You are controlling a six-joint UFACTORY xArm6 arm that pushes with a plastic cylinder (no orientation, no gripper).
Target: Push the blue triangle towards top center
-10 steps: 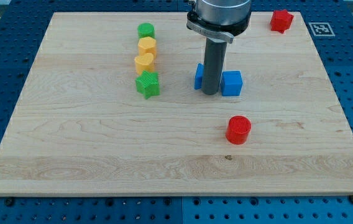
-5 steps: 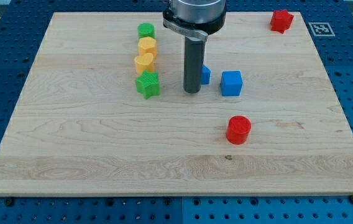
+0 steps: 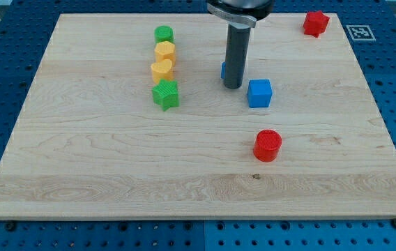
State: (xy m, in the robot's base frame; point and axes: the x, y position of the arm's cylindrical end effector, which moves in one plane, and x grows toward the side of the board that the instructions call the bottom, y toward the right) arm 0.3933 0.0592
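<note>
My tip [image 3: 233, 86] rests on the board near its middle, a little toward the view's top. The blue triangle [image 3: 223, 70] is almost wholly hidden behind the rod; only a thin blue sliver shows at the rod's left edge, just above the tip. A blue cube [image 3: 259, 93] lies close to the tip's right, apart from it.
A column of blocks stands to the tip's left: green round block [image 3: 163, 33], yellow hexagon [image 3: 165, 51], yellow block [image 3: 161, 70], green star [image 3: 165, 95]. A red cylinder [image 3: 268, 145] lies below the blue cube. A red star [image 3: 315, 23] sits at the top right corner.
My tip swung left, then right and toward the view's top. The blue triangle moved up with it, from beside the blue cube to higher on the board. Other blocks stayed put.
</note>
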